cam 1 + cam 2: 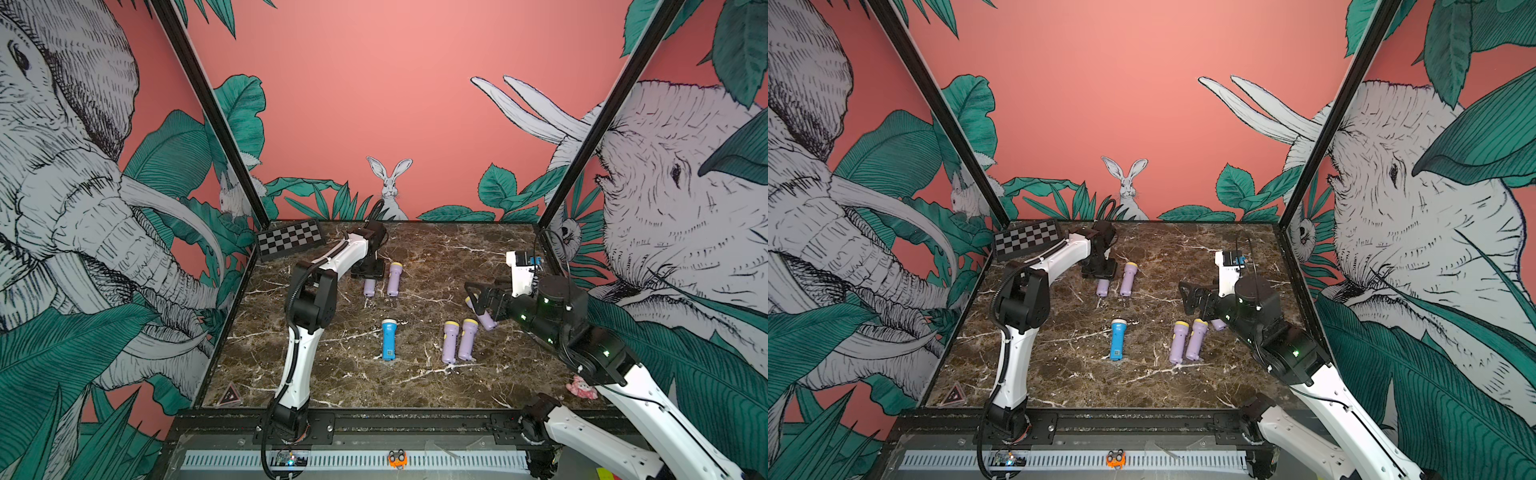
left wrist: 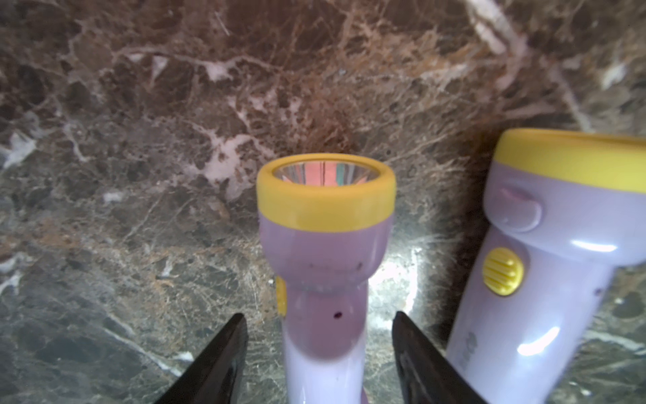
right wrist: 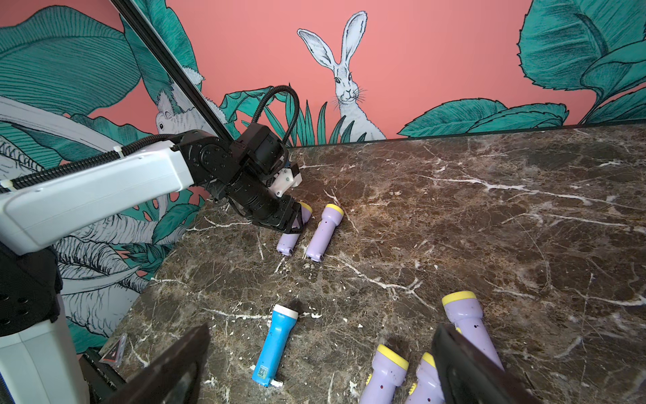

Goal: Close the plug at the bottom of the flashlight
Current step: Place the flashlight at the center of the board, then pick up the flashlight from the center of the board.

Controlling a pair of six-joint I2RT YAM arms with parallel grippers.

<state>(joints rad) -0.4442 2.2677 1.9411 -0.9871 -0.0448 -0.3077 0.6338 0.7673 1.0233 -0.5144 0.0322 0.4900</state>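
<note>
Brown veined marble tabletop (image 1: 436, 257) carries everything I see. A black-and-white checkerboard plate (image 1: 289, 240) lies at its far left corner. The fingers of my left gripper (image 2: 318, 318) are spread either side of a lilac plastic flashlight with a yellow rim (image 2: 325, 252), with a gap on each side. It lies slightly left of centre, just beside a matching lilac flashlight (image 2: 545, 266). My right gripper (image 3: 321, 330) hangs wide apart and empty near three further lilac flashlights (image 1: 451, 340). A blue flashlight with a white rim (image 1: 389, 338) lies mid-table; I cannot read its sticker.

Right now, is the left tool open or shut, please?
Open: the left tool straddles the purple flashlight, with marble tabletop visible either side.
</note>
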